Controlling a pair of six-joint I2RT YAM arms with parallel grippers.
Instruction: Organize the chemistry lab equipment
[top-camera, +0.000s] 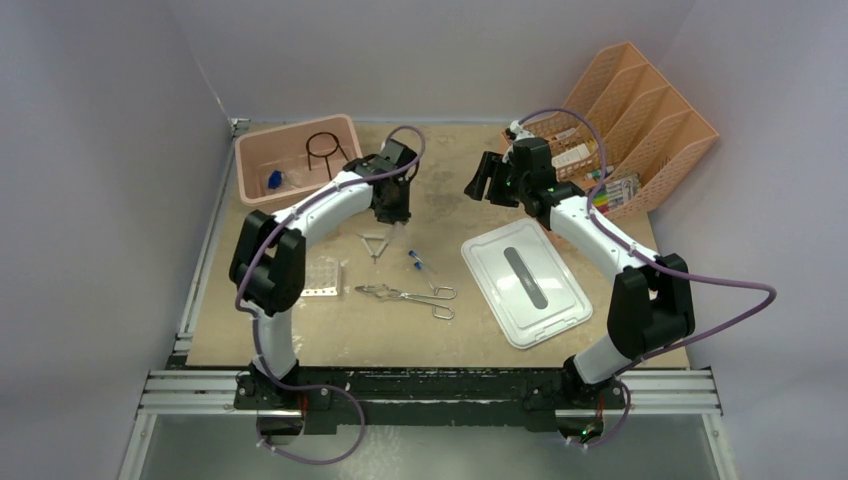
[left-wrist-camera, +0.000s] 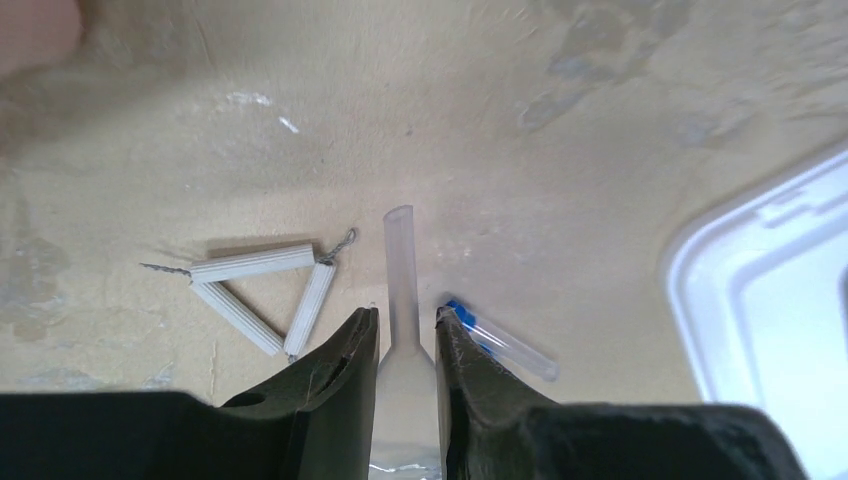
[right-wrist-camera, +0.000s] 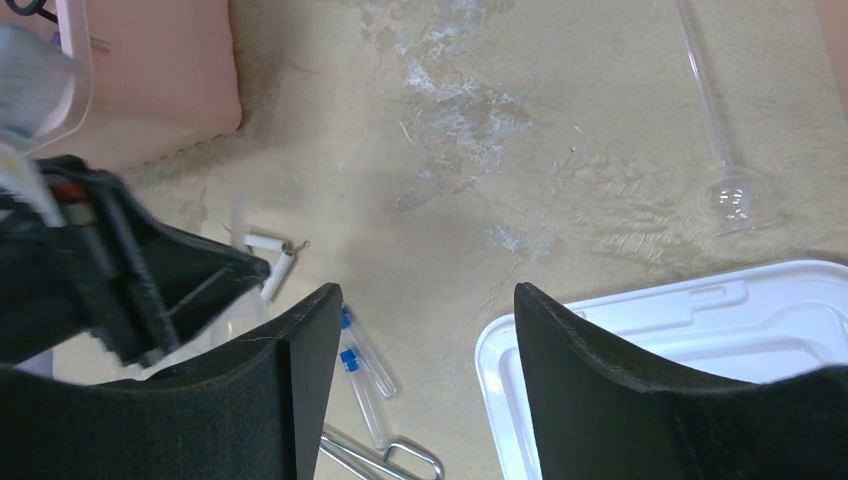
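Note:
My left gripper (top-camera: 392, 212) (left-wrist-camera: 408, 318) is shut on a clear flask-like piece (left-wrist-camera: 402, 270), whose narrow neck points away past the fingertips, over the table. A white pipe triangle (left-wrist-camera: 255, 295) (top-camera: 375, 242) lies just left of it and two blue-capped vials (left-wrist-camera: 500, 340) (top-camera: 418, 262) (right-wrist-camera: 365, 365) just right. Silver tongs (top-camera: 410, 296) lie nearer the front, beside a clear tube rack (top-camera: 322, 275). The black ring stand (top-camera: 325, 148) stands in the pink bin (top-camera: 250, 165). My right gripper (top-camera: 487, 178) (right-wrist-camera: 420, 300) is open and empty, held above the table.
A white lid (top-camera: 525, 282) lies at the centre right. An orange file organizer (top-camera: 640, 120) with pens stands at the back right. A thin long-necked glass bulb (right-wrist-camera: 735, 195) lies beyond the lid. A blue item (top-camera: 274, 180) sits in the pink bin.

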